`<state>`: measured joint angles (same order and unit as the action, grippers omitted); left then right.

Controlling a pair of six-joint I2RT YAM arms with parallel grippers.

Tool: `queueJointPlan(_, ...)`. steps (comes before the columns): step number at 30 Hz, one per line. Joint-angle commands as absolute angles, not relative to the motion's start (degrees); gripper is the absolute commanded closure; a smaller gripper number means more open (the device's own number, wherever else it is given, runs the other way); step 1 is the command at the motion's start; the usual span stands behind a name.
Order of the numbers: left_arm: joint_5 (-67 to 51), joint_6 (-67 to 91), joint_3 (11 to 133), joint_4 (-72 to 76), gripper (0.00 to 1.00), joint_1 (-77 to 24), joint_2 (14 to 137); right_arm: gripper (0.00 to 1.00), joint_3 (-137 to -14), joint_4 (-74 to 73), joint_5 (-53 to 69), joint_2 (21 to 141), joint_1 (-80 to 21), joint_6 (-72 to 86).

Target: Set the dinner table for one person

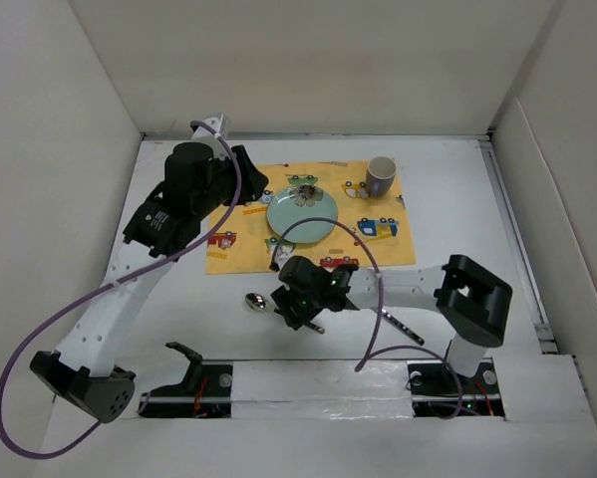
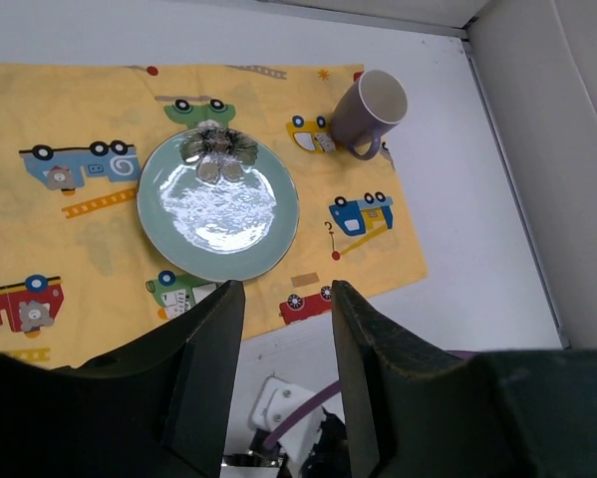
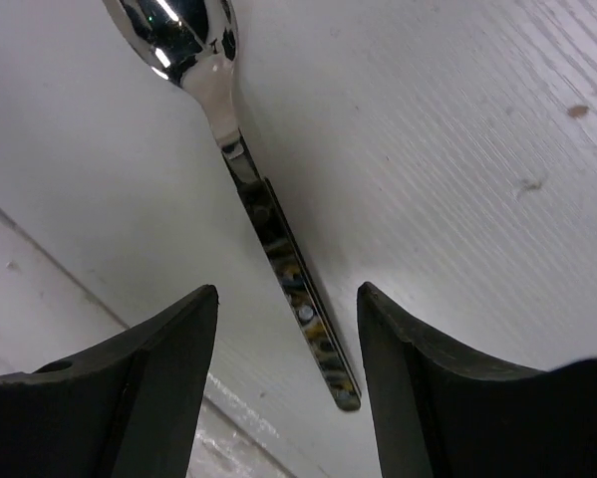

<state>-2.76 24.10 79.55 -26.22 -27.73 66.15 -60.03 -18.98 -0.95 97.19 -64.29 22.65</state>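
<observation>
**Spoon handle lies between the right arm's open jaws**

At far left, the left gripper (image 2: 283, 329) hangs over the yellow car-print cloth mat (image 2: 69, 229). Its jaws stand moderately apart with nothing between them, and it is well apart from the cutlery.

Next along, the dark-handled, shiny steel spoon (image 3: 278, 249) lies on the bare matte white dinner table (image 1: 457, 199), just off the mat's near edge. In the top view its long axis runs from the bowl at the left to the handle end at the lower right. The handle passes directly under the right gripper (image 3: 286, 299), plainly the nearer hand. Its jaws stand open, one on each side of the handle, with white table showing in both gaps (so nothing is clamped yet). The bowl points away from the wrist and the handle tip toward it. I judge that a grasp needs little more than closing across the handle.

Farther right, on the mat, sit the round pale-green glazed plate (image 1: 303, 214) and the purple ceramic mug (image 1: 381, 177). A slim dark utensil (image 1: 403, 327) lies beneath the right arm; I cannot tell its kind.
</observation>
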Motion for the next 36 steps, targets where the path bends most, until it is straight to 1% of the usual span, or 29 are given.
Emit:
queueJointPlan(1,-0.8,24.3,81.2,-25.8,0.62,-27.6,63.4,0.38,-64.2,-16.6,-3.8,101.1,-65.6,19.4)
queueJointPlan(3,-0.5,23.9,81.8,-25.2,0.62,-27.6,62.8,0.42,-65.4,-17.4,-6.8,104.9,-66.3,19.0)
queueJointPlan(4,-0.6,23.7,82.3,-24.9,0.62,-27.6,62.7,0.56,-66.2,-17.8,-7.3,106.1,-66.3,18.5)
queueJointPlan(5,-0.6,23.3,83.5,-25.0,0.62,-27.6,62.6,0.67,-66.4,-17.9,-8.9,107.0,-66.8,18.5)
queueJointPlan(7,2.1,22.6,85.0,-24.9,0.62,-27.6,62.3,1.0,-67.0,-18.6,-10.1,108.5,-67.3,19.0)
queueJointPlan(9,2.8,21.5,86.9,-24.8,0.62,-27.6,62.1,1.0,-67.2,-19.2,-12.0,108.0,-67.3,19.3)
queueJointPlan(12,3.1,21.0,88.4,-23.9,0.61,-27.6,62.1,1.0,-68.5,-20.6,-13.2,102.6,-65.6,20.0)
queueJointPlan(13,2.6,21.1,88.5,-23.6,0.61,-27.6,62.1,1.0,-68.8,-21.3,-13.0,99.1,-63.1,21.0)
queueJointPlan(15,1.8,21.4,87.9,-21.9,0.6,-27.6,62.4,1.0,-69.7,-22.1,-11.8,96.1,-59.9,22.0)
queueJointPlan(16,0.7,21.6,87.6,-21.4,0.6,-27.6,62.6,1.0,-69.8,-22.7,-11.7,93.5,-56.5,22.8)
queueJointPlan(18,0.4,21.8,86.8,-20.1,0.6,-27.6,63.7,1.0,-69.5,-22.9,-12.4,92.1,-52.6,23.6)
queueJointPlan(19,-2.3,22.0,86.7,-20.0,0.6,-27.6,64.3,1.0,-69.6,-23.3,-12.0,91.8,-50.4,24.5)
queueJointPlan(20,-2.9,22.0,86.2,-20.0,0.6,-27.6,65.4,1.0,-69.6,-23.5,-11.7,91.7,-46.3,25.0)
queueJointPlan(23,-4.9,22.1,83.2,-18.9,0.6,-27.6,66.8,1.0,-70.6,-23.8,-11.2,93.1,-41.0,25.5)
queueJointPlan(27,-6.2,22.7,78.7,-17.9,0.61,-27.6,67.5,1.0,-75.5,-26.7,-10.5,100.9,-32.6,25.1)
queueJointPlan(32,-8.3,22.8,75.4,-18.1,0.61,-27.6,68.6,1.0,-85.5,-29.8,-11.0,109.5,-27.8,24.8)
queueJointPlan(34,-8.3,22.6,75.1,-18.2,0.61,-27.6,68.9,1.0,-86.7,-30.8,-10.5,111.9,-27.0,25.0)
queueJointPlan(36,-8.4,22.3,74.7,-18.3,0.61,-27.6,69.5,1.0,-90.9,-32.1,-11.1,115.1,-26.5,24.9)
